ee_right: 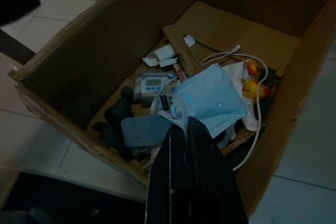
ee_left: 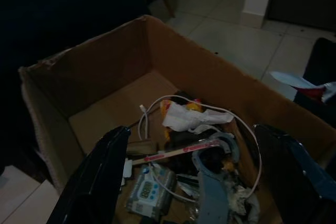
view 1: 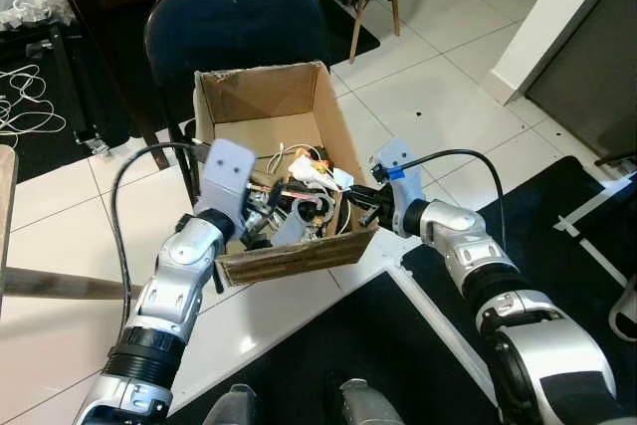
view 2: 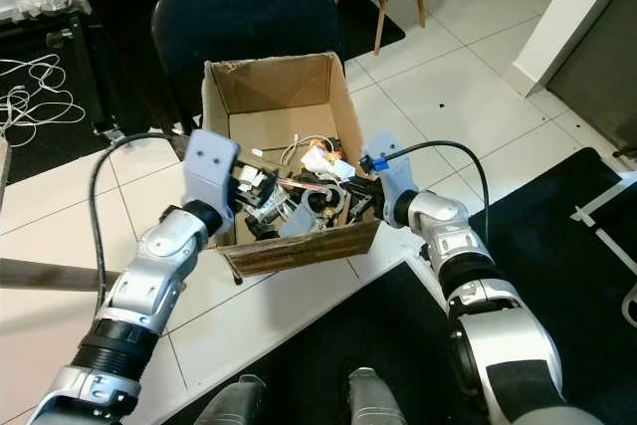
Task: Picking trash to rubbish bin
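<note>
Open brown cardboard box (view 1: 261, 97) on a dark chair, cluttered with trash, right hand (ee_right: 181, 129) clamped on a pale blue crumpled wrapper (ee_right: 210, 100) over its near right corner, left hand (ee_left: 194, 182) fingers apart above the near side.

Box (view 1: 261, 97) floor partly hidden under clutter
</note>
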You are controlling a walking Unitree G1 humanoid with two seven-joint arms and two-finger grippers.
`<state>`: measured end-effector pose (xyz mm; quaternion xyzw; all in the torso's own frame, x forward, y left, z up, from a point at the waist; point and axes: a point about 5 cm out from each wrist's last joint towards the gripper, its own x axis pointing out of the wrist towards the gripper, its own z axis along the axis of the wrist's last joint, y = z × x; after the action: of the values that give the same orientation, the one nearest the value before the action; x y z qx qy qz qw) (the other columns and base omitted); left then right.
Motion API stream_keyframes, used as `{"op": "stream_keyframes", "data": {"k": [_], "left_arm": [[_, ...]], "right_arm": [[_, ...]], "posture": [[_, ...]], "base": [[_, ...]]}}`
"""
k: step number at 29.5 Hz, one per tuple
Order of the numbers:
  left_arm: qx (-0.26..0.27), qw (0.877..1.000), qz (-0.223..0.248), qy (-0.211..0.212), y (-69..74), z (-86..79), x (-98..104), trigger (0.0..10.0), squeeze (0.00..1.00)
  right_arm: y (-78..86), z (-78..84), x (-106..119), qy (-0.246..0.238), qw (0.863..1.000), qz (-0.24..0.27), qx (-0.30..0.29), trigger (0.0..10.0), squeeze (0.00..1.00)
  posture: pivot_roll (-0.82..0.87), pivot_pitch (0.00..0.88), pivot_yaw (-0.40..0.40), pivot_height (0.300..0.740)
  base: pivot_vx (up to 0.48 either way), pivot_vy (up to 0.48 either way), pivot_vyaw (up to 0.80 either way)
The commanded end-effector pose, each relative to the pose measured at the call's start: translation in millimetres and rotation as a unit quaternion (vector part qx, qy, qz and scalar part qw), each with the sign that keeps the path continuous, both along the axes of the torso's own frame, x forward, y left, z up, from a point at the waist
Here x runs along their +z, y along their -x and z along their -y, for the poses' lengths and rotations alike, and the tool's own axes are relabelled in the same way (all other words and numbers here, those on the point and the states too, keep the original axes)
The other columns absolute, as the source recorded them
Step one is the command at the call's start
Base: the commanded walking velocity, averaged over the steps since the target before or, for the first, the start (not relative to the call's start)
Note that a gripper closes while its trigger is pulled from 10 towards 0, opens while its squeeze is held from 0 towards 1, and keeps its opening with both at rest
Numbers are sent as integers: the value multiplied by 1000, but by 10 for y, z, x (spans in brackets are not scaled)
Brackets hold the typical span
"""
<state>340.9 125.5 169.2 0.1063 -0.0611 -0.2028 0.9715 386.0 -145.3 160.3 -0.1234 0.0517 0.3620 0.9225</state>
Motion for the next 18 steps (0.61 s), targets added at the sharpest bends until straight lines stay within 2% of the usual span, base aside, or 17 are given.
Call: {"op": "stream_keyframes", "data": {"k": [1,5,6,18], "left_arm": [[-28,999,-16,-10,66,-11,-100,10000,0],[-68,998,-17,2,116,17,-100,10000,0],[-96,995,-13,6,151,34,-81,10000,0],[-136,990,9,16,181,71,3,10000,0]], "right_arm": [[10,34,-51,16,1000,-6,-5,10000,0],[5,43,-50,20,1000,-6,-9,10000,0],[1,50,-51,21,1000,-6,-12,10000,0],[-7,50,-60,25,1000,-9,-16,10000,0]], "posture": [[25,307,-40,740],[24,309,-40,740],[26,309,-42,740],[26,309,-42,740]], "base": [[0,0,0],[0,0,0],[0,0,0],[0,0,0]]}}
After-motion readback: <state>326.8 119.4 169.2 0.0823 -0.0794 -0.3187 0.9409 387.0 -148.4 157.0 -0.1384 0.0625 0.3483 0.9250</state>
